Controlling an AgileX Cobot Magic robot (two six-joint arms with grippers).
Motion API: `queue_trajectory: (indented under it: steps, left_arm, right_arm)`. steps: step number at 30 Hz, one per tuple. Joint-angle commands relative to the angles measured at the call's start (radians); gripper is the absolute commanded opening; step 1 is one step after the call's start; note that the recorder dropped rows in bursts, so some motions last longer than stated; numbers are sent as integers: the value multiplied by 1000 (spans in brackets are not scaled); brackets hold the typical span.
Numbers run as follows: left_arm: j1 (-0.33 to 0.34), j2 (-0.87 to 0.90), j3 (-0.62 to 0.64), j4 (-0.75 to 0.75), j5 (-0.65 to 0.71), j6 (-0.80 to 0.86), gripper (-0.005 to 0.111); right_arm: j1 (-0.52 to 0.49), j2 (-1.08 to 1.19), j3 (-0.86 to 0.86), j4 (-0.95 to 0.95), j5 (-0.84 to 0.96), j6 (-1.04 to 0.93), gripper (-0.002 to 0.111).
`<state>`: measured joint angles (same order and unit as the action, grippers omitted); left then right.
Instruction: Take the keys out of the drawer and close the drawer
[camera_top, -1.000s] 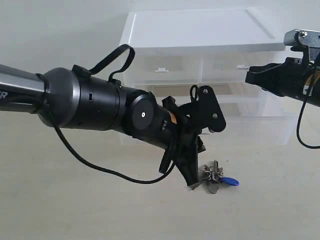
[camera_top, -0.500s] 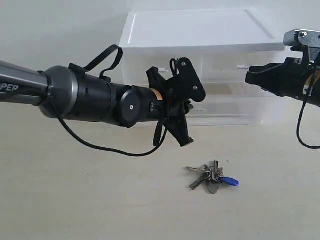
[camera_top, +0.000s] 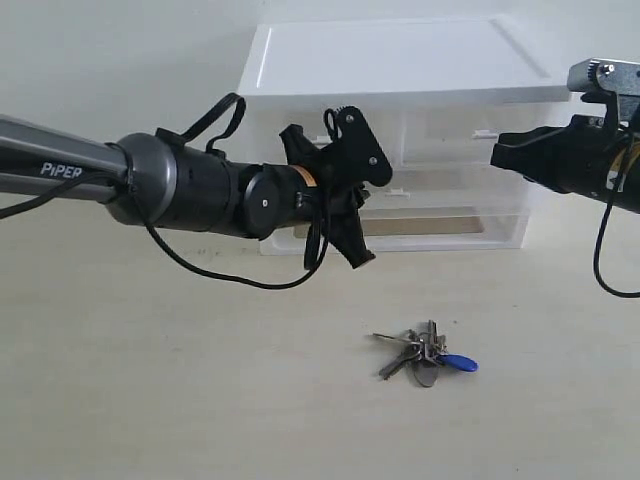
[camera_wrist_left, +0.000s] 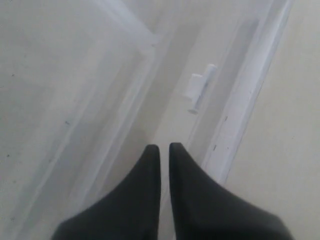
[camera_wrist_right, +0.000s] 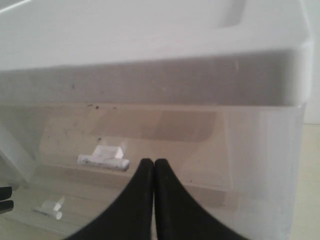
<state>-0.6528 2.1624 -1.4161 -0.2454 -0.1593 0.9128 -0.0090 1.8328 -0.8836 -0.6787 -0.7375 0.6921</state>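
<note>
A pale, matte beige surface ran back to a plain whitish wall. At upper centre stood a boxy unit, smooth opaque white above and cloudy translucent plastic below. Its wide, shallow drawer lay along the bottom, front about flush. The keys, grey metal with one glossy blue cap, lay on the surface at lower centre-right, apart from the drawer. The left jaws, tapered matte black, met on nothing just before the drawer's front. The right jaws, at the right edge, likewise met, empty.
</note>
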Motion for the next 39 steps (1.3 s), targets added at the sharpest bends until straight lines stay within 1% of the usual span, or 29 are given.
queue_trajectory:
  steps: [1,6,11,13,17,18,21,24,27,30,33,39]
  left_arm:
    - [15,-4,-16,-35,-26,0,4]
    - [13,-10,-16,-35,55,0,4]
    - [1,-56,-10,-35,216,-17,4]
    - [-13,-85,8,-35,240,-45,4]
    - [-70,-170,86,-35,276,-47,4]
    - [-88,-191,104,-35,305,-47,4]
    - [-144,-224,136,-35,449,-47,4]
    - [-199,-214,147,-44,526,-47,4]
    - [-246,-180,147,-80,537,-45,4]
    - [-265,-132,147,-95,537,-45,4]
    - [-265,-84,135,-112,541,-45,4]
    - [-265,-15,65,-118,552,-45,4]
  right_arm:
    - [-6,7,-23,64,15,-3,0]
    - [-6,7,-23,64,15,-3,0]
    - [-6,7,-23,64,15,-3,0]
    - [-6,7,-23,64,15,-3,0]
    - [-6,7,-23,64,15,-6,0]
    - [-6,7,-23,64,15,-6,0]
    - [-6,7,-23,64,15,-6,0]
    - [-6,7,-23,64,15,-6,0]
    - [-6,7,-23,64,17,-6,0]
    - [-6,7,-23,64,17,-6,0]
    - [-6,7,-23,64,17,-6,0]
    - [-6,7,-23,64,16,-11,0]
